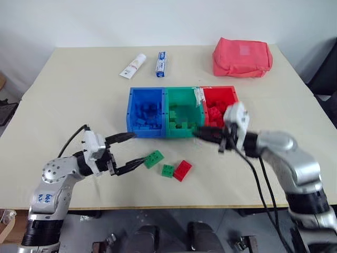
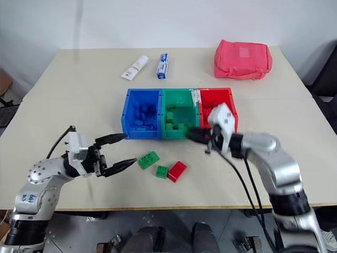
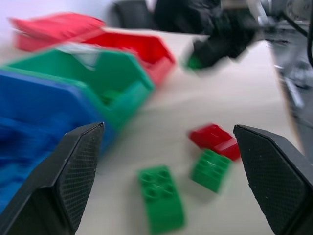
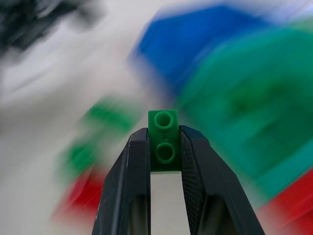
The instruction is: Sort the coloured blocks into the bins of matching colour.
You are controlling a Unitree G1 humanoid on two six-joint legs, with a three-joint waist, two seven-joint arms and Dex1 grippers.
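Bricks first: you have a small green studded plastic brick (image 4: 164,142) clamped between the black fingers of your right gripper (image 1: 202,134), held in the air at the front wall of the green open-topped plastic bin (image 1: 182,112). That bin sits between the blue plastic bin (image 1: 146,112) at its 9 o'clock and the red plastic bin (image 1: 217,105) at its 3 o'clock, all three joined on the pale bench (image 1: 79,100). At 6 o'clock from the bins, three loose pieces lie on the bench: a rectangular green brick (image 1: 154,158), a small square green brick (image 1: 167,171) and a red rectangular brick (image 1: 182,170) touching it. Your left gripper (image 1: 129,150) has its fingers wide apart and empty, just at 9 o'clock of the rectangular green brick.
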